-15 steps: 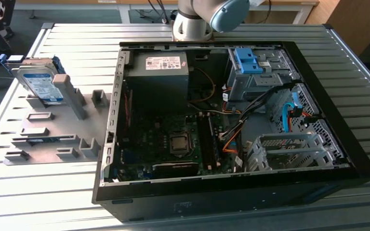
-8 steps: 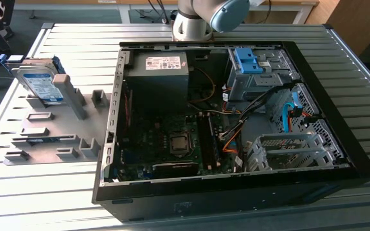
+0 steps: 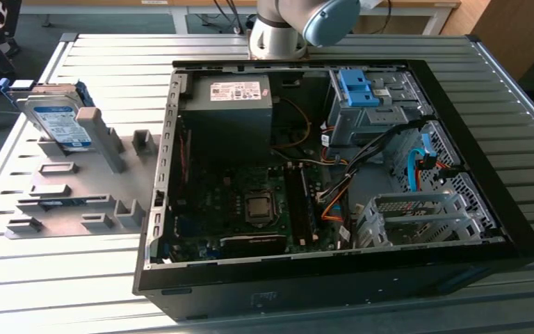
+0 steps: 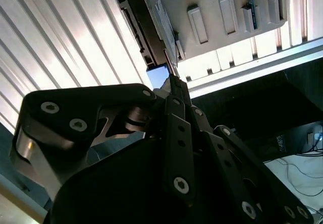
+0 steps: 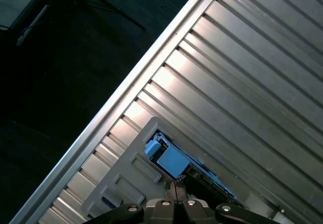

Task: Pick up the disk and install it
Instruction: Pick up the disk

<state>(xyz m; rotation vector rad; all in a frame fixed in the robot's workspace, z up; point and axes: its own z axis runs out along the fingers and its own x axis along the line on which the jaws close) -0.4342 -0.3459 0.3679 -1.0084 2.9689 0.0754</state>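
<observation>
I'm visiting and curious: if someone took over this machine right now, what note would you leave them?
Claw: shut, empty, above the disk, not touching it.
Disk: standing on edge in the grey holder, on the exterior view's left of the open case.
Done: nothing yet.
Left: pick up the disk, install it.

Open black computer case (image 3: 341, 278) on slatted metal table (image 3: 53, 278), grey holder tray (image 3: 91, 182) just beside it
</observation>
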